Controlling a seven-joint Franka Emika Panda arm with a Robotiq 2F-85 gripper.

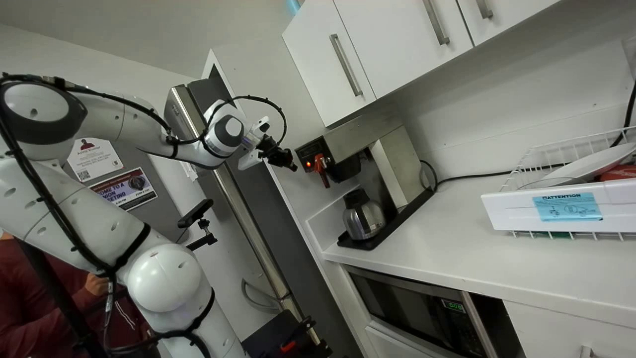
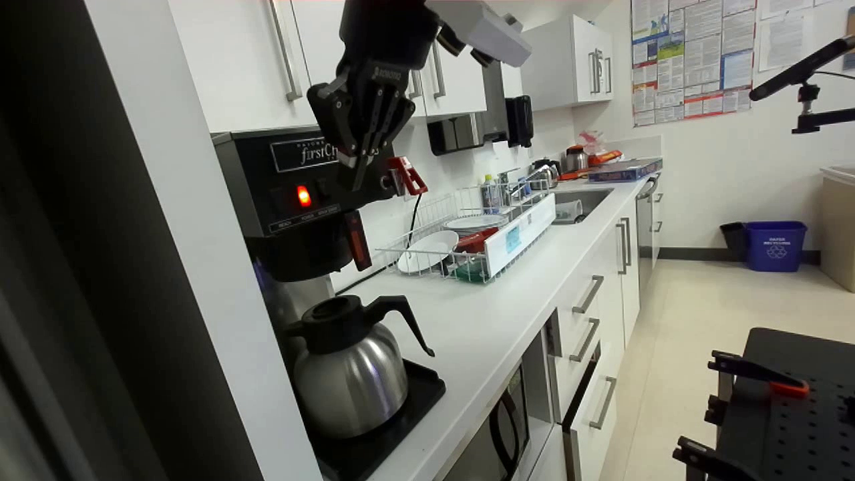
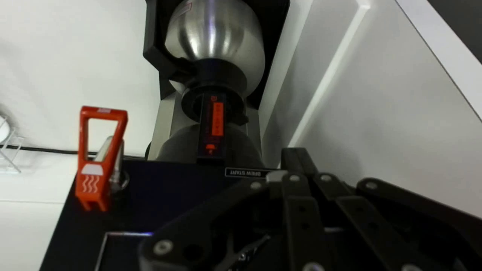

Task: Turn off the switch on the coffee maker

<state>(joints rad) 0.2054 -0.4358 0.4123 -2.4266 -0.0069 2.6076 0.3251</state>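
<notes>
"Where's the claw [image 1: 294, 168]?"
"Left in an exterior view, fingers pressed together, nothing pinched, aimed at the coffee maker [image 1: 357, 136]."
"And the switch [image 1: 308, 164]?"
"Just right of the tips, lit red on its front, above the worktop's [image 1: 437, 248] front left corner."
"The push?"
"Probably inward, toward the worktop's back edge."

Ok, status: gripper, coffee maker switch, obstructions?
Gripper shut, empty. Power switch glowing orange, likely on. Red tap handle to one side, apart from gripper.
</notes>
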